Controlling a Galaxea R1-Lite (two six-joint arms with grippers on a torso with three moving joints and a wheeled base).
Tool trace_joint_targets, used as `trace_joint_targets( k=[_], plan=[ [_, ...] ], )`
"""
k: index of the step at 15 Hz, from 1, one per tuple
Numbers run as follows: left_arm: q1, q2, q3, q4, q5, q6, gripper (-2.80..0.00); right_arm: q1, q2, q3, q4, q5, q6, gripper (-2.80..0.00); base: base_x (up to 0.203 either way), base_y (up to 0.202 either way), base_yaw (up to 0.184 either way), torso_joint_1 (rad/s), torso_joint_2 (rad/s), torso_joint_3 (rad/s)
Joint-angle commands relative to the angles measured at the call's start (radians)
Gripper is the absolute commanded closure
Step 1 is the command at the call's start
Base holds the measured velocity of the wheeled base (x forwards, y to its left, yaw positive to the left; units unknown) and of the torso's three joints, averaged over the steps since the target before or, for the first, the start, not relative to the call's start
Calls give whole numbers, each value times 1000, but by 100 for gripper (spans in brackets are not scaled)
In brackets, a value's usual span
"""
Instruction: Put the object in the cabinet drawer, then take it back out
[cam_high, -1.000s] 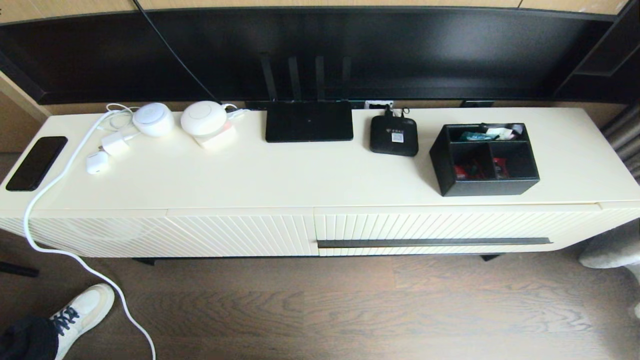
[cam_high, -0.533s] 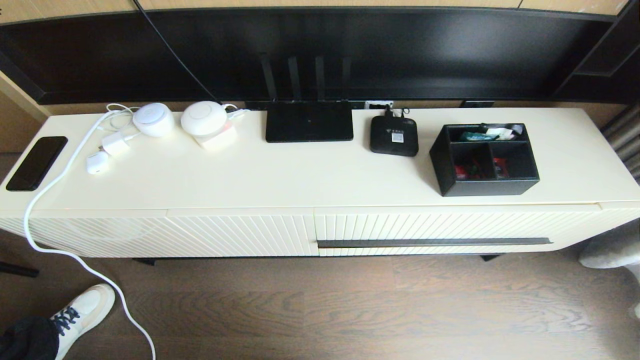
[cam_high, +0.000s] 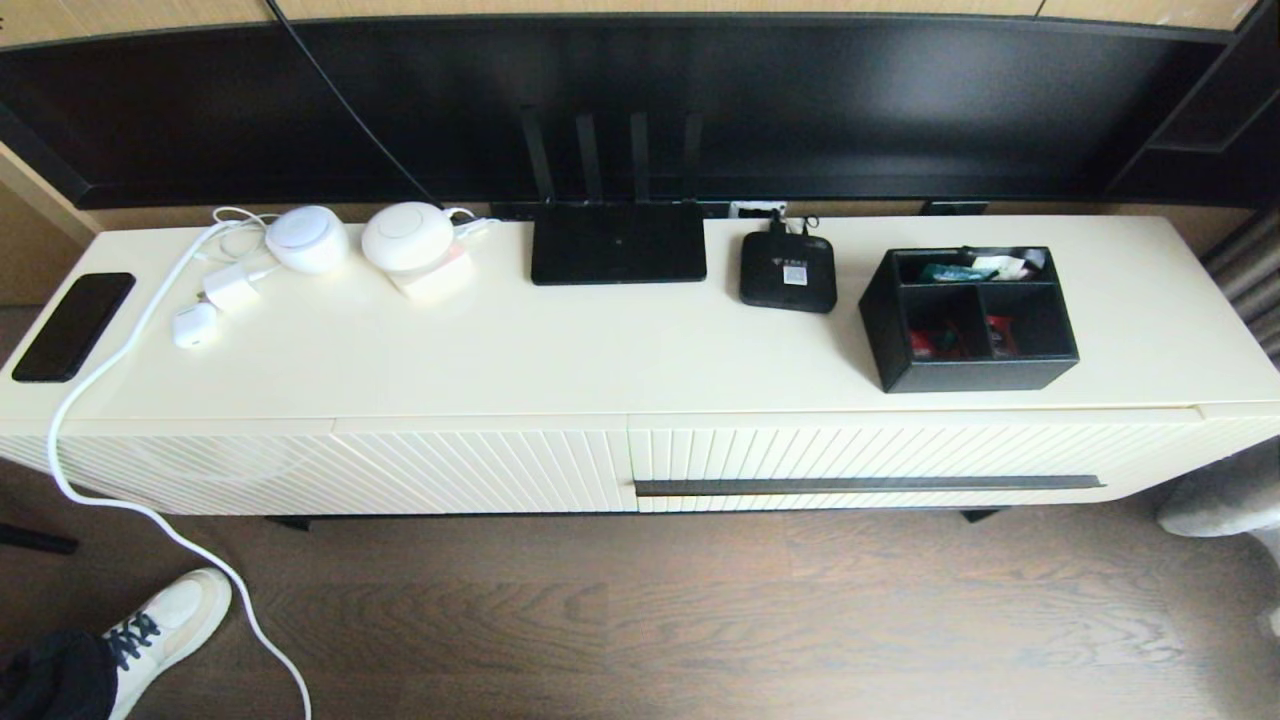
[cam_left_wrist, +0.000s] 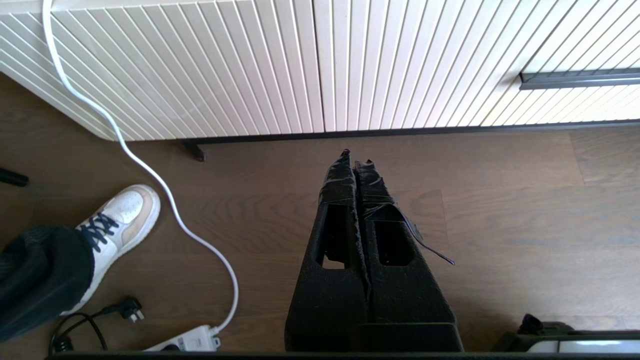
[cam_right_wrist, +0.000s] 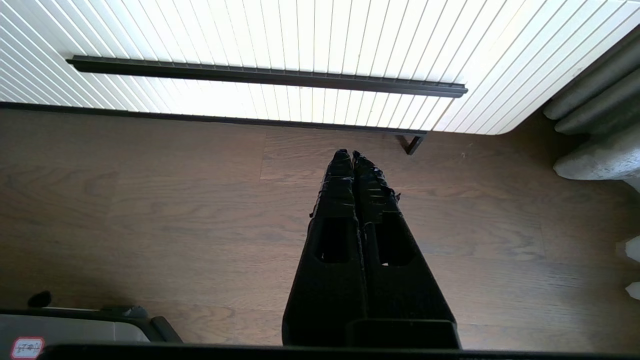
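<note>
Nothing begun: both grippers, left and right, hang clenched and empty before the closed cabinet drawer; its handle, ahead of the right jaws, needs pulling first, the organizer box waiting on the worktop above.

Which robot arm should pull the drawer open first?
Probably the right. The right gripper hangs shut above the floor, facing the drawer handle. The left gripper, also shut, faces the panel beside it, the handle off to one side.

Left gripper: low, over the floor, fwd-pointing, fingers pressed together tip to tip, nothing between them. Loose strip of tape hangs off one finger. Right gripper: same pose, low over the floor, fingers closed flat against each other, holding nothing. Neither arm shows in head view.
</note>
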Motion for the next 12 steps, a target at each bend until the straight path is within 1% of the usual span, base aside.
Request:
trace_joint_targets(
  k=[1, 12],
  plan=[
    [0, 2, 0, 0, 0, 0, 0, 0, 1, 0, 3, 0, -1, 0, 0, 0, 0, 0, 0, 0],
    [0, 2, 0, 0, 0, 0, 0, 0, 2, 0, 3, 0, 6, 0, 0, 0, 0, 0, 0, 0]
  ],
)
